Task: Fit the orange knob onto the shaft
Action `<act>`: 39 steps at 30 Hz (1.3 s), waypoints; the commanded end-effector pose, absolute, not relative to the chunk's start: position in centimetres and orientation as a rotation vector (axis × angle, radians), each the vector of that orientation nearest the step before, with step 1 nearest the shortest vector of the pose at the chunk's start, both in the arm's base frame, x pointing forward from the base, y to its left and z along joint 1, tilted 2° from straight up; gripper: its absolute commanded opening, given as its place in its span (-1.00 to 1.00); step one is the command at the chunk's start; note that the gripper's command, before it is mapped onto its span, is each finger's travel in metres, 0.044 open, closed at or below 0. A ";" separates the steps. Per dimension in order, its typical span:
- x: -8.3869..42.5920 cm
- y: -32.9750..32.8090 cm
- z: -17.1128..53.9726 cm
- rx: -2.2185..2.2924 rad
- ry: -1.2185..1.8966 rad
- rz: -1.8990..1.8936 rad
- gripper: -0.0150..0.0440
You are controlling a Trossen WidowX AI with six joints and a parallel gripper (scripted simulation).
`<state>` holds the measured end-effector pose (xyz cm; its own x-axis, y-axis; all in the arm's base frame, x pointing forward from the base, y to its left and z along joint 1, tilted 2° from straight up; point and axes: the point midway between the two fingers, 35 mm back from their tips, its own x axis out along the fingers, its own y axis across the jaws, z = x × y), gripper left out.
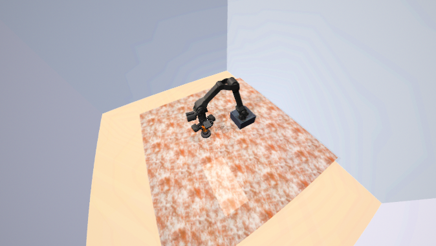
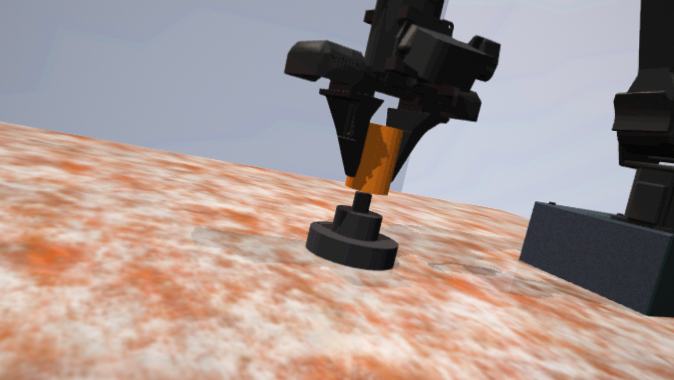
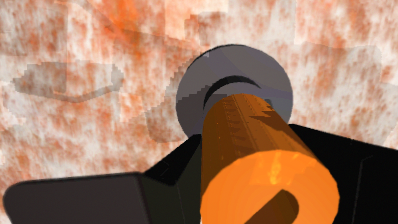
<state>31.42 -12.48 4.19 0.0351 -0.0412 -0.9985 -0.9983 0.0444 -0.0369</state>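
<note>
Pincer: mine (image 1: 205, 127) (image 2: 374, 150) (image 3: 260, 165) is pinching the knob, one finger on either side.
Knob: orange (image 1: 204, 128) (image 2: 377, 159) (image 3: 270, 185), upright but for a slight lean, right above the shaft (image 2: 362, 202); whether they touch I cannot tell.
Shaft: most of it shows below the knob, so the fit is unmade. Its flat is hidden from me; a wrong turn of my wrist would leave the knob perched on the tip.
Lean: pressing at a slant could wedge the hole's rim.
Grip: pushing while the flats disagree could slide the knob up or twist it between my fingers.
Pedestal: round (image 1: 206, 135) (image 2: 352, 248) (image 3: 195, 95); letting go before the knob reaches it could leave a half-seated fit.
</note>
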 end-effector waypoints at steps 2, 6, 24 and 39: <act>31.9 -12.6 4.2 -1.226 1.225 1.128 -0.49; 31.9 -12.6 4.0 -1.226 1.225 1.128 -0.49; 31.6 -12.5 4.3 -1.233 1.221 1.135 -0.49; 31.4 -12.4 4.5 -1.382 1.128 1.282 -0.49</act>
